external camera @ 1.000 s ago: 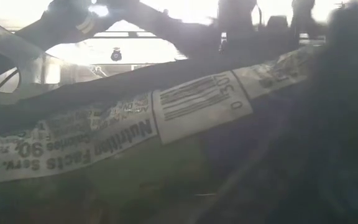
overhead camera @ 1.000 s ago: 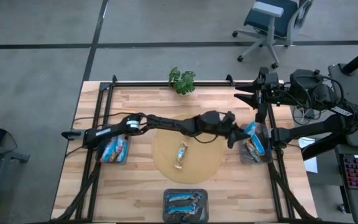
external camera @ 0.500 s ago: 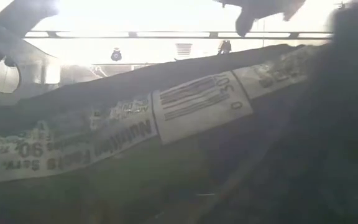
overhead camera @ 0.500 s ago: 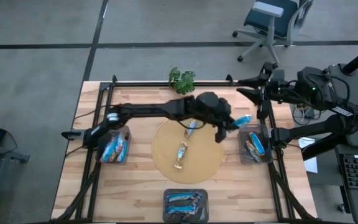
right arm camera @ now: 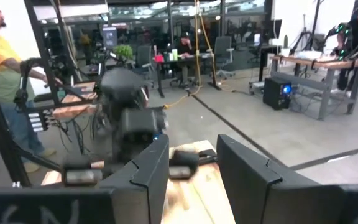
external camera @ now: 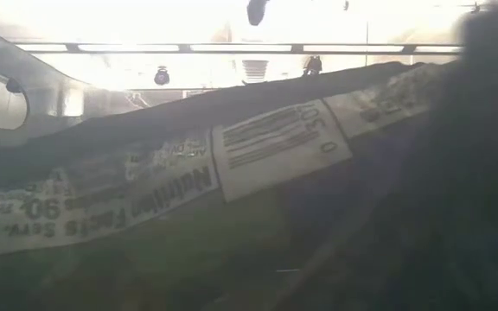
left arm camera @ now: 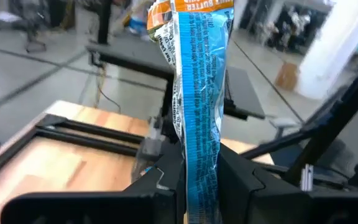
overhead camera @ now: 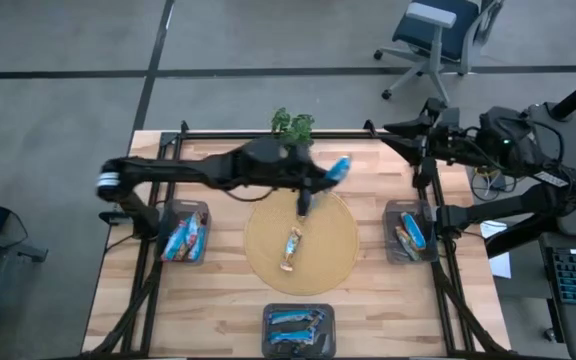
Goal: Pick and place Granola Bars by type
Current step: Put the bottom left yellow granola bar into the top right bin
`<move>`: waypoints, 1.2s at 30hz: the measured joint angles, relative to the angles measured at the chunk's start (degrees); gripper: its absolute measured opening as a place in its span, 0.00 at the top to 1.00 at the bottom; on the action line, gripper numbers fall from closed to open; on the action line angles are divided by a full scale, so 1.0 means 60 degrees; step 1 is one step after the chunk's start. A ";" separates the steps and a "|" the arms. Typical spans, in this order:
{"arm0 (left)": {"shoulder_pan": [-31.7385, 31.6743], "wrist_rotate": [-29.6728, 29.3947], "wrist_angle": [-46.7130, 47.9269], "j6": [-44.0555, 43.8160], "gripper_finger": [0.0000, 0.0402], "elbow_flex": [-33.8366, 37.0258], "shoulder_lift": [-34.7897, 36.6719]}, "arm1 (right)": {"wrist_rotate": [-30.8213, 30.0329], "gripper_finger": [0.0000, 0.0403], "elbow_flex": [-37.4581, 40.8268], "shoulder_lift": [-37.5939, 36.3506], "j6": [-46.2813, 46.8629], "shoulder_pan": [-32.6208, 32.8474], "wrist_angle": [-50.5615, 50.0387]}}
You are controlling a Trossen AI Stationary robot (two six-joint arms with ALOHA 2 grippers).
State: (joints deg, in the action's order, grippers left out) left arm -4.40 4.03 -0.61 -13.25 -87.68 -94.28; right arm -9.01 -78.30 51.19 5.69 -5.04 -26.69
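Blue foil bar pinched upright between left gripper fingers, gripped low so most of wrapper stands clear. In high view, left gripper holds bar above far edge of round mat; judged mid-carry from right bin to mat. Two bars lie on mat. Bins hold sorted bars. Right gripper spread, empty, parked at far right corner of table.
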 joint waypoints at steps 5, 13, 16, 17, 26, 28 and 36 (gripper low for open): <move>-0.0001 -0.0931 -0.0616 -0.0059 0.87 0.1680 0.1728 | 0.0003 0.68 0.0000 0.0427 0.0055 0.0000 0.0002; 0.0003 -0.1344 -0.0661 0.0219 0.87 0.2289 0.3427 | 0.0097 0.54 -0.0004 0.1473 0.0616 0.0000 0.0343; -0.0001 -0.1355 -0.0559 0.0269 0.87 0.2306 0.3533 | 0.0525 0.44 -0.0037 0.1877 0.0846 -0.0004 0.0624; -0.0002 -0.1356 -0.0554 0.0274 0.87 0.2306 0.3534 | 0.0573 0.41 -0.0107 0.2019 0.0921 -0.0004 0.0582; -0.0001 -0.1082 -0.0517 0.0266 0.87 0.2314 0.3483 | 0.1104 0.21 -0.1572 0.3408 0.0850 0.0036 0.0588; -0.0001 -0.1052 -0.0504 0.0266 0.87 0.2314 0.3469 | 0.1270 0.19 -0.1869 0.3697 0.0676 0.0036 0.0544; -0.0001 -0.0843 -0.0606 0.0276 0.87 0.2303 0.3471 | 0.1740 0.19 -0.2830 0.4635 0.0562 0.0026 0.0538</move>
State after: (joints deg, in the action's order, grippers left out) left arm -4.40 -1.03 -4.24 -11.60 -73.87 -73.45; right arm 1.43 -95.28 79.00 9.07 -4.88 -23.46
